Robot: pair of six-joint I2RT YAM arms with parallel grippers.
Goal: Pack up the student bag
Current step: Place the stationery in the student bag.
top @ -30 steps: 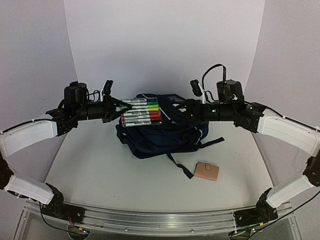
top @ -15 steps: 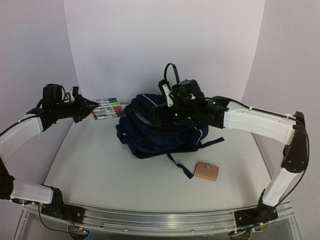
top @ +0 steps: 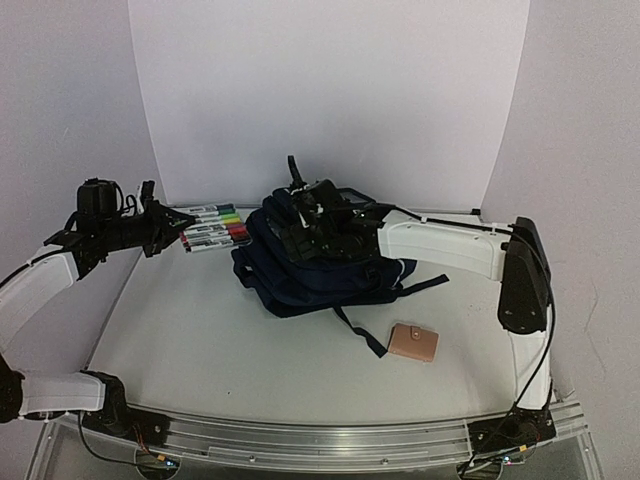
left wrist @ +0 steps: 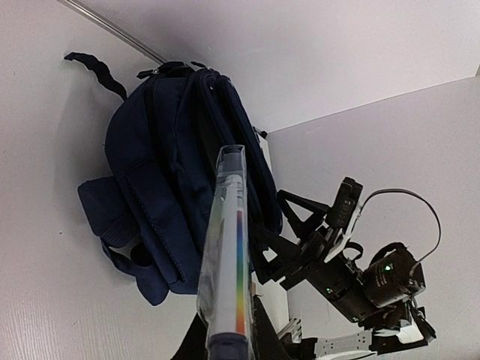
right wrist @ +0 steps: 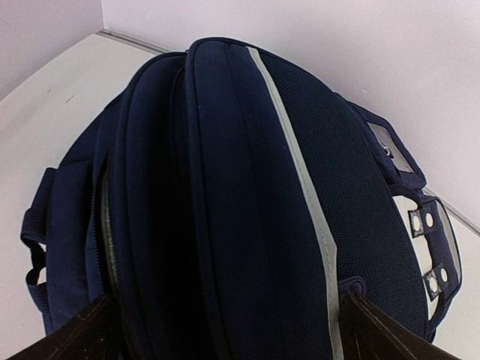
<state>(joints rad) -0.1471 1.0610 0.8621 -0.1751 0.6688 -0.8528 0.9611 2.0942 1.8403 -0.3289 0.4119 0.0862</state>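
The student bag (top: 325, 272) is a navy-blue backpack lying at the back middle of the table, with its straps trailing to the front right. My left gripper (top: 166, 229) hangs to the bag's left, above the table, shut on one end of a clear pack of coloured markers (top: 211, 227). In the left wrist view the pack (left wrist: 228, 240) shows edge-on, rising from the gripper (left wrist: 225, 341) in front of the bag (left wrist: 169, 172). My right gripper (top: 293, 232) sits over the bag's top. In the right wrist view it (right wrist: 236, 334) stands open, one finger on each side of the bag (right wrist: 247, 187).
A small tan wallet (top: 413, 342) lies on the table in front of the bag to the right, near a loose strap (top: 358, 333). White backdrop walls close the back and both sides. The right arm (top: 440, 243) stretches across from the right.
My left gripper has carried the marker pack leftward, off the bag. The right arm has swung left over the bag's top and its jaws have widened.
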